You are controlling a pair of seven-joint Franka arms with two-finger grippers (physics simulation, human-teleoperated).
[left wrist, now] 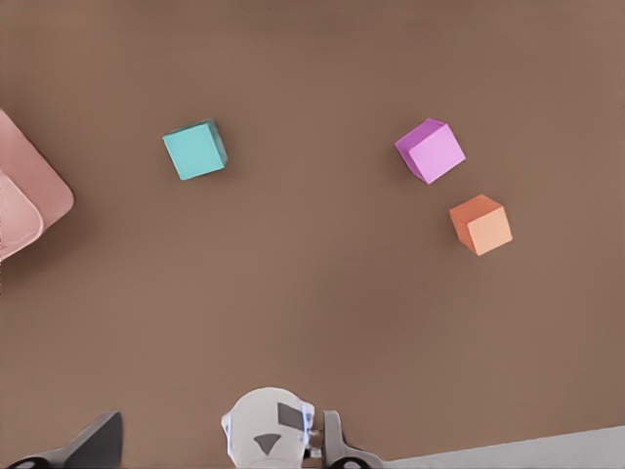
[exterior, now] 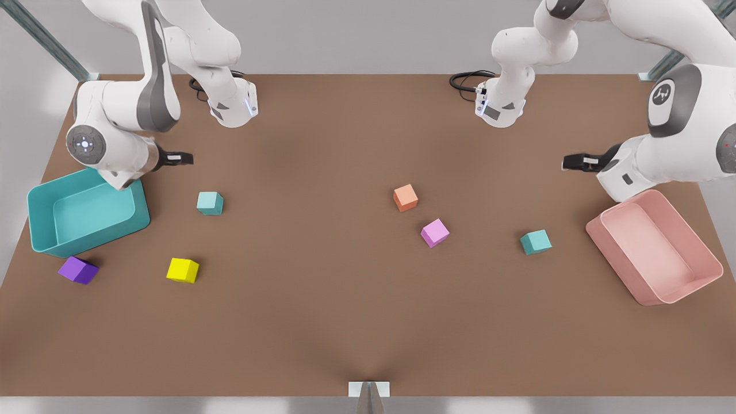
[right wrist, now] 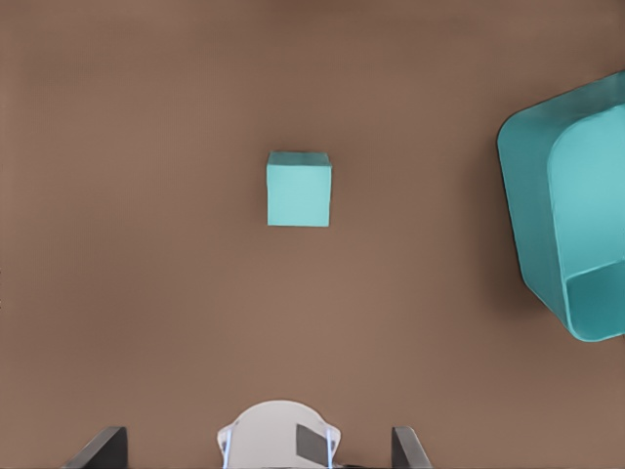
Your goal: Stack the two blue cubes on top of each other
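Note:
Two small teal cubes lie apart on the brown table. One teal cube point(exterior: 210, 203) point(right wrist: 299, 189) sits toward the front view's left, just right of the teal bin. The other teal cube point(exterior: 535, 242) point(left wrist: 195, 149) rests toward the front view's right, near the pink bin. My right gripper point(exterior: 187, 158) point(right wrist: 256, 435) hovers on the front view's left, behind the first cube, open and holding nothing. On the front view's right my left gripper point(exterior: 566, 163) point(left wrist: 217, 430) hangs behind the second cube, also open with nothing between its fingers.
A teal bin point(exterior: 92, 233) stands at the front view's left edge and a pink bin point(exterior: 616, 265) at its right. An orange cube point(exterior: 405, 197) and a pink cube point(exterior: 434, 232) lie mid-table. A yellow cube point(exterior: 183, 270) and a purple cube point(exterior: 77, 269) sit front left.

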